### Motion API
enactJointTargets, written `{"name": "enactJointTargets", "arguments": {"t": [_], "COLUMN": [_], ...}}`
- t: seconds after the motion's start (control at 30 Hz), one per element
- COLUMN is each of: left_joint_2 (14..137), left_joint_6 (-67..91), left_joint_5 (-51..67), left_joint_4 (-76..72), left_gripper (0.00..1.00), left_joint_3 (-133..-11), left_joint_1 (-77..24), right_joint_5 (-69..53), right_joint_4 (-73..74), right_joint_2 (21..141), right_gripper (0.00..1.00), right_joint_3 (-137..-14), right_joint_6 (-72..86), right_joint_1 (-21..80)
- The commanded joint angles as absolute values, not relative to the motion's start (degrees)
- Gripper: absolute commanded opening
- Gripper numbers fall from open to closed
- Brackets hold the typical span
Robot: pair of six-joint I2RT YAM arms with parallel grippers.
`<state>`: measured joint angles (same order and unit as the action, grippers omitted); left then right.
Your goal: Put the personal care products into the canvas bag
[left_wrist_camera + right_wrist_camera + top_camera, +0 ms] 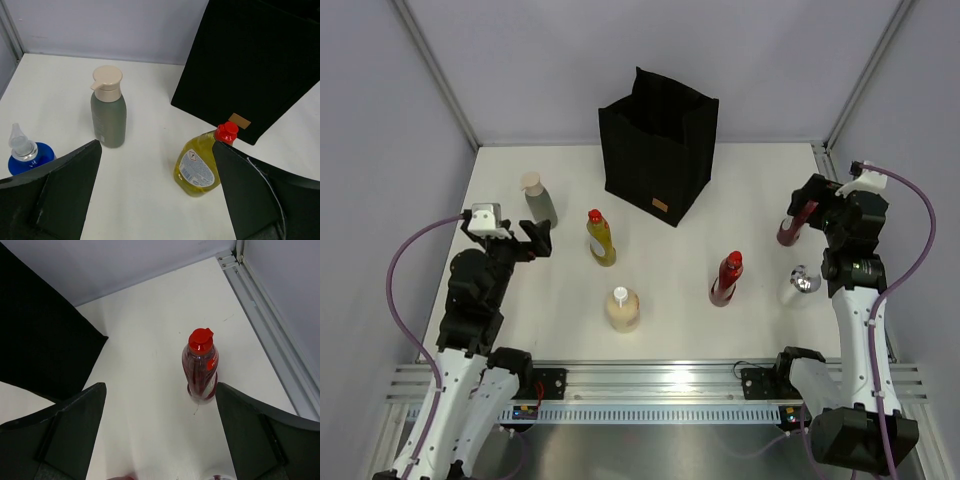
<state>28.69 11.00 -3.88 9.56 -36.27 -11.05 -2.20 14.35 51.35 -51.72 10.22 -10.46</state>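
2 sets of jaws, both spread and empty: left gripper (535,240), right gripper (807,203). Right of the bag (660,150), nudge the maroon bottle (201,370) up high and you'll topple it.

We count seven small bottles – grey (538,200), yellow (601,238), beige (623,310), red (725,280), maroon (201,366), silver-white (800,286), blue-capped (27,152) – and one black canvas bag (658,150)

Illumination is bright, even and diffuse, from overhead. The white counter (670,295) shows no glare, and shadows in front of the bag (658,150) are faint and soft-edged. The bag renders as near-featureless black, its fabric detail lost. In the wrist views the left hand (156,160) and right hand (160,400) are underexposed and slightly soft. The grey bottle (107,117) left of the bag is sharp.
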Motion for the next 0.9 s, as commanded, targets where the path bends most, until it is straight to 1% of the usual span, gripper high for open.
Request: {"name": "enactJointTargets", "arguments": {"t": [0.0, 0.07, 0.1, 0.17, 0.2, 0.27, 0.3, 0.37, 0.4, 0.5, 0.6, 0.7, 0.73, 0.87], "left_joint_2": [29.4, 30.4, 30.8, 32.9, 34.0, 36.5, 40.1, 44.1, 48.3, 53.3, 54.0, 54.0, 54.7, 62.8], "left_joint_6": [11.5, 12.0, 12.1, 12.7, 13.1, 14.8, 15.5, 18.4, 19.7, 23.5, 27.2, 31.3, 33.6, 36.4], "left_joint_5": [-0.9, 2.6, 3.9, 7.9, 10.9, 13.6, 14.8, 15.2, 13.2, 10.3, -0.3, -7.6, -12.7, -16.6], "left_joint_4": [7.1, 7.1, 7.1, 7.4, 7.6, 8.1, 9.0, 12.6, 14.3, 20.8, 21.2, 21.5, 22.7, 26.9], "left_gripper": [0.99, 0.99, 0.99, 0.99, 0.99, 0.99, 0.99, 0.99, 0.99, 0.99, 0.99, 0.99, 0.99, 0.98], "left_joint_3": [-37.1, -37.4, -37.6, -38.4, -38.8, -40.4, -41.3, -44.5, -45.8, -50.6, -50.8, -51.7, -52.6, -57.6], "left_joint_1": [-11.8, -12.2, -12.3, -12.8, -13.2, -13.4, -13.6, -14.0, -14.1, -16.3, -21.2, -25.6, -26.4, -29.4], "right_joint_5": [-7.6, -12.7, -19.8, -30.3, -39.8, -44.5, -47.6, -48.6, -48.9, -48.3, -47.8, -47.5, -47.3, -45.9], "right_joint_4": [12.7, 13.9, 15.1, 18.5, 24.3, 26.6, 29.1, 29.5, 30.4, 30.8, 30.9, 30.7, 30.6, 30.2], "right_joint_2": [49.9, 48.6, 47.9, 47.2, 47.4, 47.4, 47.4, 47.6, 48.3, 49.1, 49.1, 48.7, 48.5, 48.9], "right_gripper": [1.0, 1.0, 0.99, 0.99, 1.0, 0.99, 1.0, 0.99, 0.99, 0.99, 1.0, 1.0, 0.99, 1.0], "right_joint_3": [-52.6, -51.5, -50.8, -49.8, -50.0, -50.4, -50.7, -51.1, -51.5, -52.6, -52.8, -52.7, -52.7, -52.7], "right_joint_6": [6.8, 1.8, -4.4, -12.7, -21.4, -23.9, -27.2, -27.3, -27.4, -27.2, -26.9, -26.8, -26.7, -26.5], "right_joint_1": [-11.0, -11.0, -11.0, -11.0, -11.0, -11.0, -11.0, -11.0, -11.0, -10.9, -11.0, -11.0, -11.0, -11.0]}}
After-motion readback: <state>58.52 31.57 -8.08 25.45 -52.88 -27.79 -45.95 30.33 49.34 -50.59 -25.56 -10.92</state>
